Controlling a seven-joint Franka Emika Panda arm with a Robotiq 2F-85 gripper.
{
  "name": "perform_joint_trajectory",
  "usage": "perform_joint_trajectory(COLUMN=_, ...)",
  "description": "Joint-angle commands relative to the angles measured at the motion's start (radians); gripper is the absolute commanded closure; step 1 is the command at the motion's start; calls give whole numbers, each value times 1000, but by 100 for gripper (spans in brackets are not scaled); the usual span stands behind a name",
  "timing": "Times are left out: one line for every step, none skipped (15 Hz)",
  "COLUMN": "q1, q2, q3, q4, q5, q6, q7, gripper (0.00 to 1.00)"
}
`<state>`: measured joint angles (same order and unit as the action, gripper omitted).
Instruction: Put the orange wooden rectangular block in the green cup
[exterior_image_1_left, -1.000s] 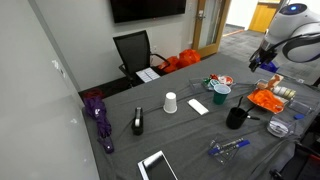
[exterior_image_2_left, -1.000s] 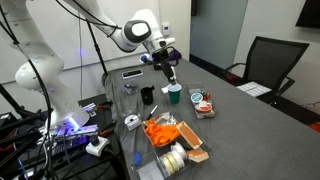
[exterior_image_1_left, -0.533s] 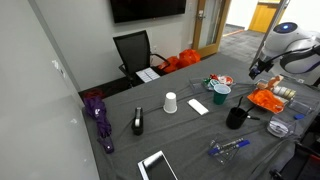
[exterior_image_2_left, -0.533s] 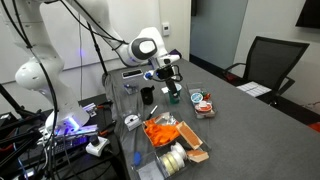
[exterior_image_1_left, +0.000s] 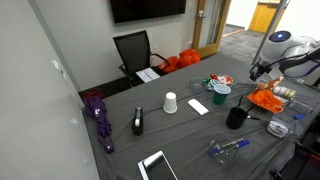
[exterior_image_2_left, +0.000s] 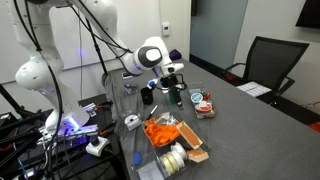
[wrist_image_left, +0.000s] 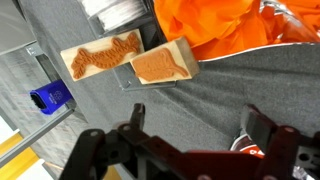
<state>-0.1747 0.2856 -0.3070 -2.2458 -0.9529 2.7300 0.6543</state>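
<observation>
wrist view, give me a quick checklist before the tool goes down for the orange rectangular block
1. Is the orange rectangular block in sight in the wrist view: ok.
2. Is the tool open and empty: ok.
3. Is the tool lined up over the block: not ok, the block lies toward the picture's top, not between the fingers.
4. Room around the block: not ok, the fish block is close on one side and the orange bag on the other.
5. Is the green cup upright in an exterior view: ok.
6. Cup empty: cannot tell.

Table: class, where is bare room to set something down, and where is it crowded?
Bare table lies between the white paper cup, black mug and tablet. Crowded around the green cup and orange bag.
</observation>
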Motion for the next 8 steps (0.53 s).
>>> perform_joint_trajectory(q1=6, q2=54, q3=-36, q4=44, q5=-63, q6=33, q7=39, gripper=0)
perform_joint_trajectory(q1=2, q2=64, q3=-38, q4=47, q5=-68, q6=36, q7=36, gripper=0)
perform_joint_trajectory(q1=-1, q2=76, q3=-42, q4=49, q5=-78, q6=45, q7=33, gripper=0)
perform_joint_trajectory(q1=-3, q2=87, q3=-45, q4=52, q5=-85, q6=50, q7=25, gripper=0)
perform_joint_trajectory(q1=-12, q2=98, q3=-41, q4=49, q5=-81, q6=63, q7=-2, gripper=0)
perform_joint_trajectory(q1=-18, q2=108, q3=-39, q4=48, q5=-79, q6=79, q7=-21, gripper=0)
perform_joint_trajectory(q1=-18, q2=118, q3=-41, q4=47, q5=-80, q6=90, q7=-27, gripper=0)
perform_joint_trajectory(q1=-17, q2=128, q3=-42, q4=48, q5=-77, q6=97, q7=-36, gripper=0)
